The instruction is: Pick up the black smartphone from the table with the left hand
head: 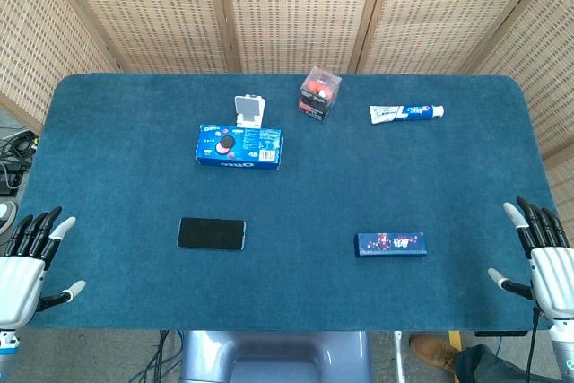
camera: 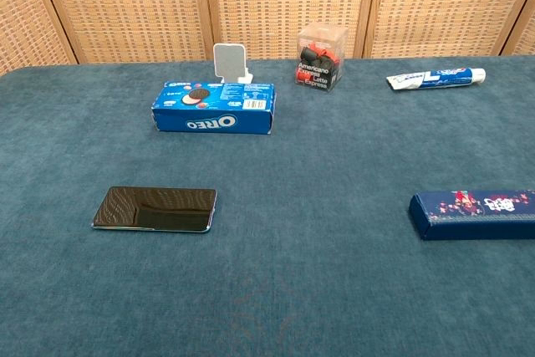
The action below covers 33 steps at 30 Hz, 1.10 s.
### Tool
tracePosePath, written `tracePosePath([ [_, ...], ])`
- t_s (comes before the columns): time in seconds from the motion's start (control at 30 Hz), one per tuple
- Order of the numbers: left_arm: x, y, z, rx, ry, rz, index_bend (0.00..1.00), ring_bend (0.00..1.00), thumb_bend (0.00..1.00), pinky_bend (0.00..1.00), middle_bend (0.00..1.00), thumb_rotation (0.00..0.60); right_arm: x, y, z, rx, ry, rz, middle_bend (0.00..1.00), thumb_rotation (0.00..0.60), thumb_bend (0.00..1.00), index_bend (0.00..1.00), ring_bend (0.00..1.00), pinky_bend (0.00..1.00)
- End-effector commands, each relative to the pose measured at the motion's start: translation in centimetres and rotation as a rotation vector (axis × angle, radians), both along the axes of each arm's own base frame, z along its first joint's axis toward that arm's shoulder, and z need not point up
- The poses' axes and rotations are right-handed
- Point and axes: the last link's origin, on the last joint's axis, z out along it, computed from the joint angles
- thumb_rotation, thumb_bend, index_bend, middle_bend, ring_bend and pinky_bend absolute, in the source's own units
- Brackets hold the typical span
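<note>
1. The phone lies nearest the chest camera, flat and screen-up on the blue desk, on the robot's left half and in front of the cookie box, well apart from it.
2. The left hand hovers at the near-left edge of the desk, fingers spread and holding nothing; it is apart from the phone. The right hand hovers at the near-right edge, also spread and empty.
3. The task is not yet begun: the phone is untouched.
4. Main risk, as a judgement: the phone is thin and lies flush on soft cloth, so fingers may slide over its glossy top and fail to get under an edge.
5. Pushing sideways could shove the phone across the desk, possibly toward the near edge.
6. Pressing down hard to pinch the long sides may tip or squirt it out of the grasp.
7. A wide reach could overshoot toward the cookie box and the small white stand behind it.
8. The dark blue box, toothpaste and clear cube lie well away and look unlikely to interfere.
</note>
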Motion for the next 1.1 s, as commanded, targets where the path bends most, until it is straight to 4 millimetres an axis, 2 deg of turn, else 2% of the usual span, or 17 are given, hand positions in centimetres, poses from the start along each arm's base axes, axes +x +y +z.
tracePosePath([
  [0.03, 0.0, 0.0, -0.1, 0.0, 0.005, -0.001, 0.0, 0.0, 0.0, 0.0, 0.0, 0.6, 0.0, 0.0, 0.0, 0.0, -0.002, -0.001, 0.0, 0.6, 0.0, 0.07, 0.0, 0.0],
  [0.3, 0.3, 0.3, -1.1, -0.039, -0.001, -0.017, 0.0, 0.0, 0.0, 0.0, 0.0, 0.6, 0.0, 0.0, 0.1, -0.001, -0.012, -0.004, 0.0, 0.6, 0.0, 0.07, 0.0, 0.0],
  [0.43, 1.1, 1.4, -3.7, -0.147, -0.018, -0.048, 0.0, 0.0, 0.0, 0.0, 0.0, 0.6, 0.0, 0.0, 0.2, -0.003, -0.019, -0.005, 0.0, 0.6, 0.0, 0.07, 0.0, 0.0],
  [0.5, 1.8, 2.5, -5.8, -0.227, -0.033, -0.062, 0.05, 0.0, 0.02, 0.0, 0.0, 0.6, -0.1, -0.1, 0.2, 0.001, -0.02, -0.008, 0.0, 0.6, 0.0, 0.07, 0.0, 0.0],
  [0.6, 3.1, 4.4, -9.1, -0.313, -0.046, -0.09, 0.15, 0.0, 0.1, 0.0, 0.0, 0.6, -0.1, -0.2, 0.2, 0.004, -0.023, -0.013, 0.0, 0.6, 0.0, 0.07, 0.0, 0.0],
  [0.77, 4.9, 7.1, -13.4, -0.367, -0.052, -0.101, 0.14, 0.0, 0.21, 0.0, 0.0, 0.6, -0.4, -0.3, 0.2, 0.006, -0.029, -0.022, 0.0, 0.6, 0.0, 0.07, 0.0, 0.0],
  [0.87, 5.4, 7.8, -14.5, -0.371, -0.051, -0.098, 0.12, 0.0, 0.29, 0.0, 0.0, 0.6, -0.5, -0.4, 0.3, 0.005, -0.034, -0.027, 0.0, 0.6, 0.0, 0.07, 0.0, 0.0],
  [1.1, 6.2, 9.4, -17.4, -0.376, -0.019, -0.061, 0.11, 0.0, 0.29, 0.0, 0.0, 0.6, -0.9, -0.6, 0.6, 0.006, -0.051, -0.041, 0.0, 0.6, 0.0, 0.07, 0.0, 0.0],
])
